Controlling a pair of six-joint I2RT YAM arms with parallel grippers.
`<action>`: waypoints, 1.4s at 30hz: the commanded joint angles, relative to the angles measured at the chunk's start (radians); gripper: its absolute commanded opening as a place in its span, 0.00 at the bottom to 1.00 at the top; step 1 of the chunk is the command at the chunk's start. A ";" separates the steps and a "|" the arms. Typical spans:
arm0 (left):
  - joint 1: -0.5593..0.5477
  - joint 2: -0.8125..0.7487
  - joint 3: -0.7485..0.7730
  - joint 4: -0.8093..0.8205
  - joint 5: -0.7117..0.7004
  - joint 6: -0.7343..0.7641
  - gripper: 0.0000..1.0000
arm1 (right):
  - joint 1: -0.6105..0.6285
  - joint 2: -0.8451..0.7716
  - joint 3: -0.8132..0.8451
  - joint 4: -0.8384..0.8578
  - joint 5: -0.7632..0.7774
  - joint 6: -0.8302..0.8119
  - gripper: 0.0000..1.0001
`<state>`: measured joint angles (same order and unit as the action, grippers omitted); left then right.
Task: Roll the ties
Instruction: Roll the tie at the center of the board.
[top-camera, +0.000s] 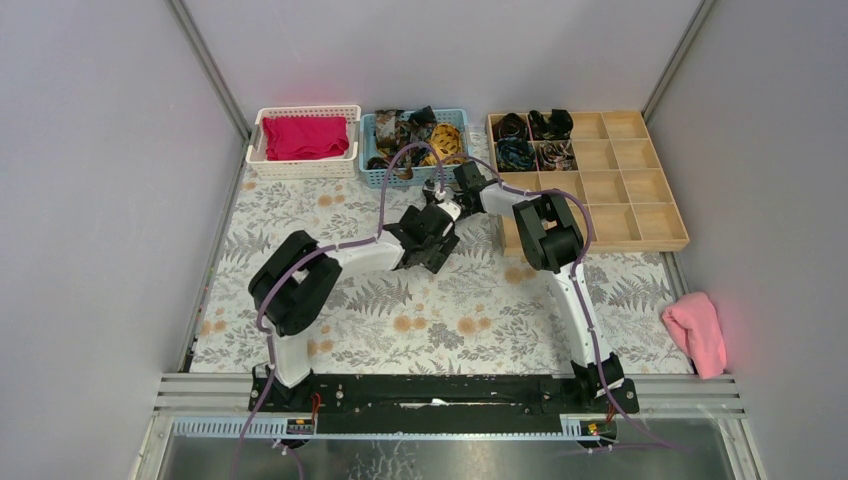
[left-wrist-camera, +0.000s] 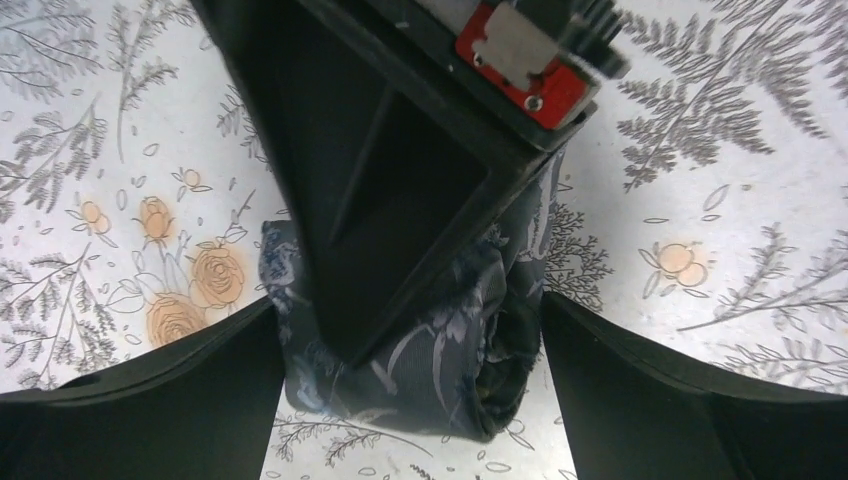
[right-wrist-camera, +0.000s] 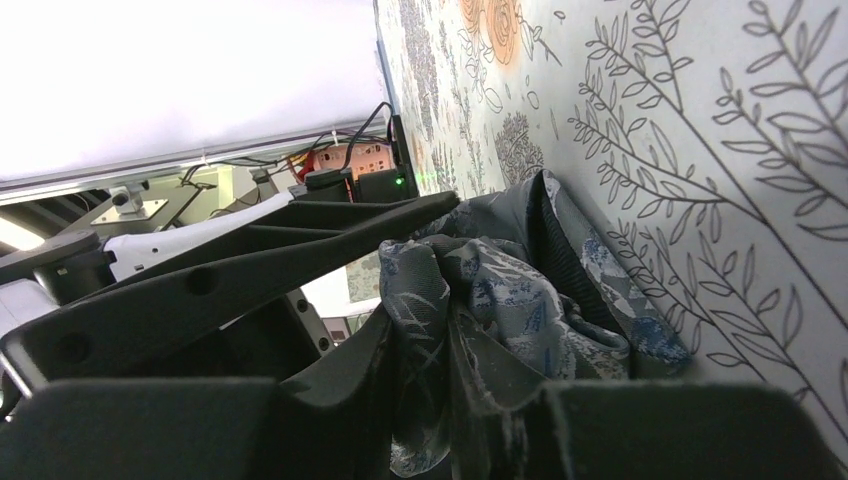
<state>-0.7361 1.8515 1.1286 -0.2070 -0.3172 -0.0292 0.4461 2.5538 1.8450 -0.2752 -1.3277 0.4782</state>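
A dark grey-blue patterned fabric tie (left-wrist-camera: 430, 375), bunched into a loose, thick roll, lies on the table's floral-printed cloth (left-wrist-camera: 700, 200), directly between the two fingers (left-wrist-camera: 200, 390) of the left gripper (left-wrist-camera: 408, 305). Those fingers stand wide apart, one on either side of the roll and clear of it. The right gripper (right-wrist-camera: 455, 385) reaches in from beyond the left fingertips and comes down over the top of the roll; its fingers are drawn narrow and pinch a fold of the tie's fabric between them. Farther out past both sets of fingertips, against the back wall, sits a blue plastic basket (top-camera: 367, 140) heaped with loose ties (top-camera: 415, 130). To its left is a white plastic basket (top-camera: 258, 145) holding a folded magenta cloth (top-camera: 305, 137). To its right is a shallow wooden tray of square compartments (top-camera: 620, 185) with rolled ties (top-camera: 516, 153) in its four back-left compartments. A crumpled pink cloth (top-camera: 697, 330) lies at the table's right edge, well apart from both grippers.
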 joint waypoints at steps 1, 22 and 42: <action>0.014 0.038 0.028 -0.005 -0.002 0.023 0.98 | 0.003 0.032 -0.030 0.010 0.044 0.022 0.13; 0.080 0.202 0.134 -0.129 0.176 0.049 0.47 | -0.010 -0.010 -0.098 0.150 0.023 0.116 0.11; 0.164 0.355 0.220 -0.308 0.332 0.008 0.21 | -0.040 -0.208 -0.116 0.126 0.188 0.128 0.62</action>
<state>-0.5938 2.0533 1.4044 -0.3614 0.0029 0.0479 0.3817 2.4775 1.7302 -0.1223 -1.2015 0.6487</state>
